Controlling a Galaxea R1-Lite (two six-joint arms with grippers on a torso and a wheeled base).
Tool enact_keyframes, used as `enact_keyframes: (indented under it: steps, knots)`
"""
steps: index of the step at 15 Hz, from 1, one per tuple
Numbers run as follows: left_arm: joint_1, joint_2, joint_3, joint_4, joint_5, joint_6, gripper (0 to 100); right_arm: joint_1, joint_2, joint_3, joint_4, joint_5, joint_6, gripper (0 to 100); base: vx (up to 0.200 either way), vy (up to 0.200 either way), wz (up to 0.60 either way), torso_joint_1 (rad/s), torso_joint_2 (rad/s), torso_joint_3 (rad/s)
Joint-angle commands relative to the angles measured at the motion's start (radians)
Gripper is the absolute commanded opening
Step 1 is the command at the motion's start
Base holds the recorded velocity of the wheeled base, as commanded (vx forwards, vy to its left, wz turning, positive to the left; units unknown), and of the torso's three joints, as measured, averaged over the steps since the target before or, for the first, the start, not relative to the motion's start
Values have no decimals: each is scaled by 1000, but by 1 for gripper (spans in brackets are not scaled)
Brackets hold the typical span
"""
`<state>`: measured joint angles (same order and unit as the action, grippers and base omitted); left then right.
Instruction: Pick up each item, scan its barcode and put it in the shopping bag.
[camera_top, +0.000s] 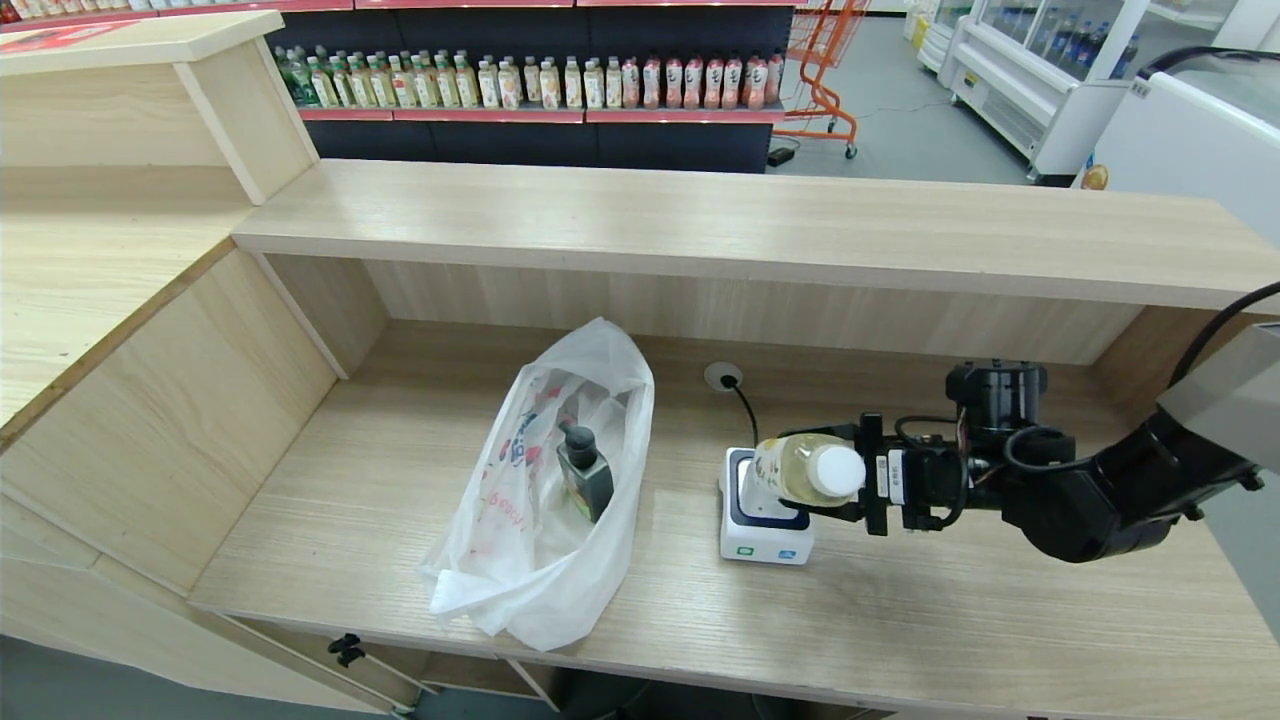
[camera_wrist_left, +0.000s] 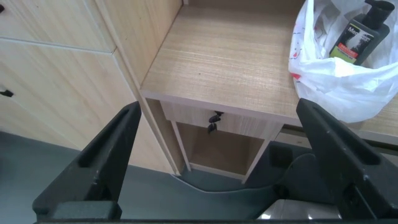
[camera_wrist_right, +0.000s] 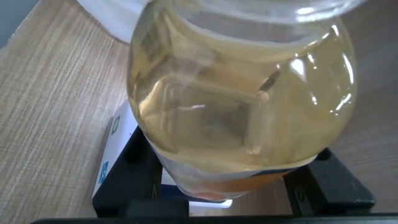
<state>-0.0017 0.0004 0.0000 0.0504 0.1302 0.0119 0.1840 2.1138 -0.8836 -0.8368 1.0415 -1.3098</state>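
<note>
A shop's checkout: shelves (camera_top: 690, 116) lined with bottled drinks (camera_top: 540, 82), an orange trolley (camera_top: 825, 70), display freezers (camera_top: 1060, 120), and a barcode scanner (camera_top: 765, 545) on the wooden counter (camera_top: 900, 620).

Right arm gripping, left gripper wide open.
Your right arm (camera_top: 1100, 490) comes in from the robot's right with its forearm about level and its wrist pointing toward the robot's left. Your right gripper (camera_top: 815, 478) is clamped on a bottle (camera_top: 790, 465), with one finger above it and one below in the head view. Your left gripper (camera_wrist_left: 217, 174) points nearly level, tilted somewhat downward, and its two dark fingers (camera_wrist_left: 106, 162) are spread wide with nothing held between them.
</note>
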Motion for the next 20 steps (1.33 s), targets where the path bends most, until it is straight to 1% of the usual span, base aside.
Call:
enact_keyframes:
  steps: [1, 5, 9, 10, 11, 13, 14, 15, 16, 17, 18, 19, 20]
  knots:
    - [0, 0, 0, 0, 0, 0, 100, 0, 0, 0, 1, -3, 0, 0, 0, 0, 0, 0, 0, 0]
    - [0, 0, 0, 0, 0, 0, 100, 0, -8, -1, 1, -5, 0, 0, 0, 0, 0, 0, 0, 0]
    - [0, 0, 0, 0, 0, 0, 100, 3, -81, -21, 4, 3, 29, 0, 0, 0, 0, 0, 0, 0]
    - [0, 0, 0, 0, 0, 0, 100, 3, -143, -8, 4, 5, 113, 0, 0, 0, 0, 0, 0, 0]
    - [0, 0, 0, 0, 0, 0, 100, 3, -207, 17, 4, 5, 233, 0, 0, 0, 0, 0, 0, 0]
    - [0, 0, 0, 0, 0, 0, 100, -8, -331, 72, -4, 5, 523, 0, 0, 0, 0, 0, 0, 0]
    - [0, 0, 0, 0, 0, 0, 100, -28, -393, 101, -11, 3, 687, 0, 0, 0, 0, 0, 0, 0]
    - [0, 0, 0, 0, 0, 0, 100, -41, -443, 141, -13, -8, 822, 0, 0, 0, 0, 0, 0, 0]
    - [0, 0, 0, 0, 0, 0, 100, -46, -499, 193, -13, -44, 962, 0, 0, 0, 0, 0, 0, 0]
    - [0, 0, 0, 0, 0, 0, 100, -46, -557, 250, -13, -106, 1093, 0, 0, 0, 0, 0, 0, 0]
    - [0, 0, 0, 0, 0, 0, 100, -41, -598, 293, -15, -163, 1187, 0, 0, 0, 0, 0, 0, 0]
    - [0, 0, 0, 0, 0, 0, 100, -40, -615, 315, -15, -195, 1224, 0, 0, 0, 0, 0, 0, 0]
    - [0, 0, 0, 0, 0, 0, 100, -41, -617, 321, -15, -204, 1230, 0, 0, 0, 0, 0, 0, 0]
